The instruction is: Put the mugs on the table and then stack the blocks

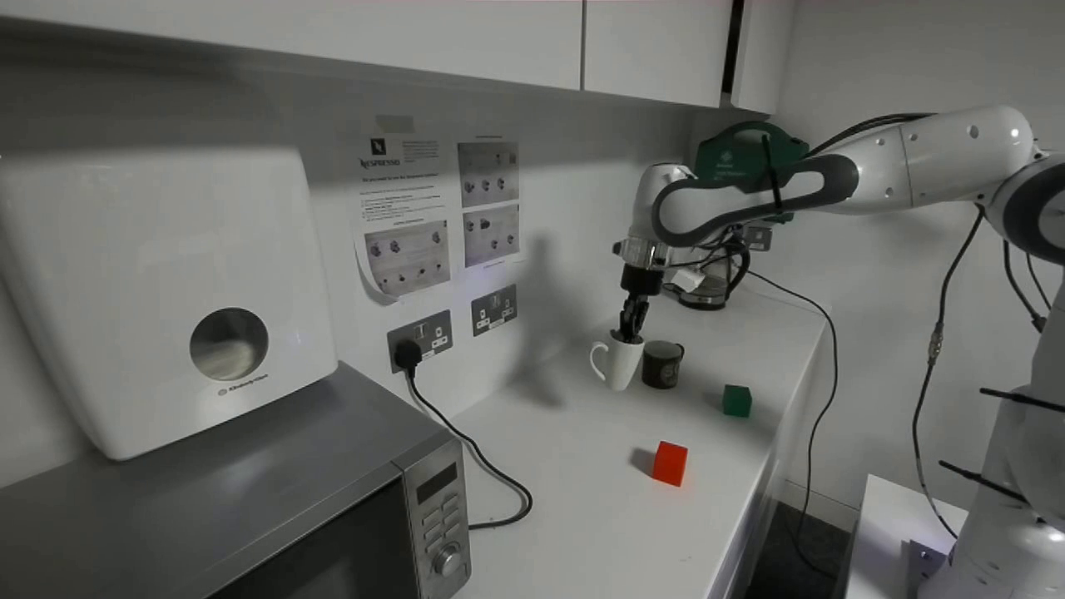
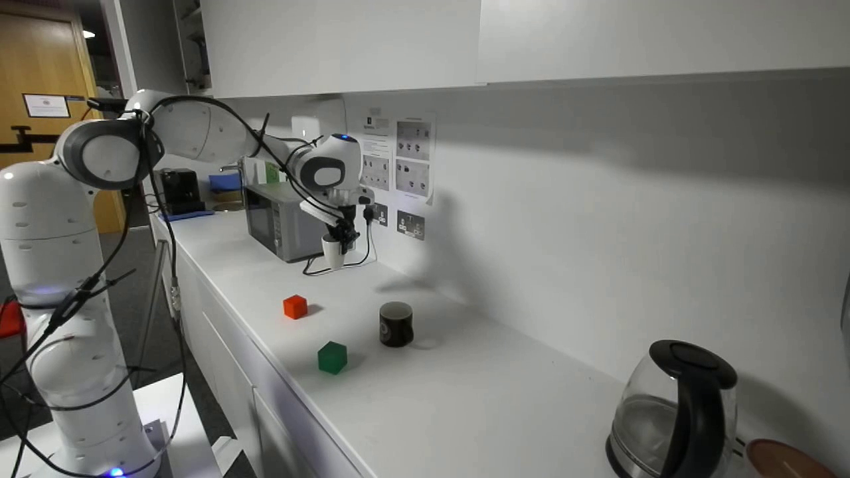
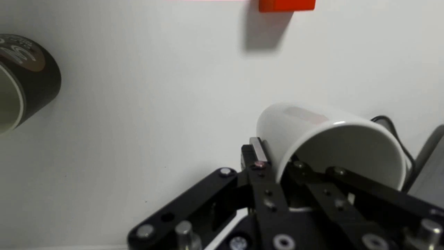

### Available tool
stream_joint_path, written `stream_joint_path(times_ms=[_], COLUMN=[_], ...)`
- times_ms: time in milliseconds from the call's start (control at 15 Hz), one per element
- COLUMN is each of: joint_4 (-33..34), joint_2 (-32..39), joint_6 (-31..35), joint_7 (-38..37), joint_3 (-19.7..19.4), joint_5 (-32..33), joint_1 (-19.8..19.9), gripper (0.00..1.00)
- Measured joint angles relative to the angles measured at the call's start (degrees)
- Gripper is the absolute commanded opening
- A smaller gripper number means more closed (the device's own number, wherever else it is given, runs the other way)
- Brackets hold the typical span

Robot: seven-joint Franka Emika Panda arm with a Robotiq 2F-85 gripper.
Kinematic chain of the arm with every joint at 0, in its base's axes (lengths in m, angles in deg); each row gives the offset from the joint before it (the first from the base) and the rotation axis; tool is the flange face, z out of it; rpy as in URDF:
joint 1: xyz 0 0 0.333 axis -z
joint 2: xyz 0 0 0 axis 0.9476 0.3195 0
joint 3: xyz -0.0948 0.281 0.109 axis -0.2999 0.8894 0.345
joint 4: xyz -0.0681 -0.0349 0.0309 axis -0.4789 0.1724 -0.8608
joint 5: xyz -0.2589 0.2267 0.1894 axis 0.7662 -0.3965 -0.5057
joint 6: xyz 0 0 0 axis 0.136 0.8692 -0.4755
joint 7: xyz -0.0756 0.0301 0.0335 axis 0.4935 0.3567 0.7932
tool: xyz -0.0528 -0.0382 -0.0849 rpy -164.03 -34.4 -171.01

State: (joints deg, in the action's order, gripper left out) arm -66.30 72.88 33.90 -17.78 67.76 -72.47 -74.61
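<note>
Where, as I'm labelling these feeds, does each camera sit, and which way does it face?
An exterior view: near the microwave, looking along the table toward the green box; arm, cut at the right edge, and gripper show.
An exterior view: near the kettle, looking back toward the microwave; arm and gripper show.
Wrist view: behind the gripper, looking down at white mug, dark mug and red block; only gripper shows.
Both exterior views share arm, gripper, white mug, dark mug, red block and green block.
</note>
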Motion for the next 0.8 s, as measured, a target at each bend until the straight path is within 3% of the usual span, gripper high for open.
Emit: stream_joint_path(times_ms=[400, 800], joint_4=[2.1, 2.2], joint_2=[6.2, 9.0], joint_6=[9.1, 11.9], joint_7=[-8.4, -18.0], joint_3=[-1.0, -3.3], joint_5=[2.8, 14.8], joint_1=[0.7, 1.0], gripper=[0.02, 0.02])
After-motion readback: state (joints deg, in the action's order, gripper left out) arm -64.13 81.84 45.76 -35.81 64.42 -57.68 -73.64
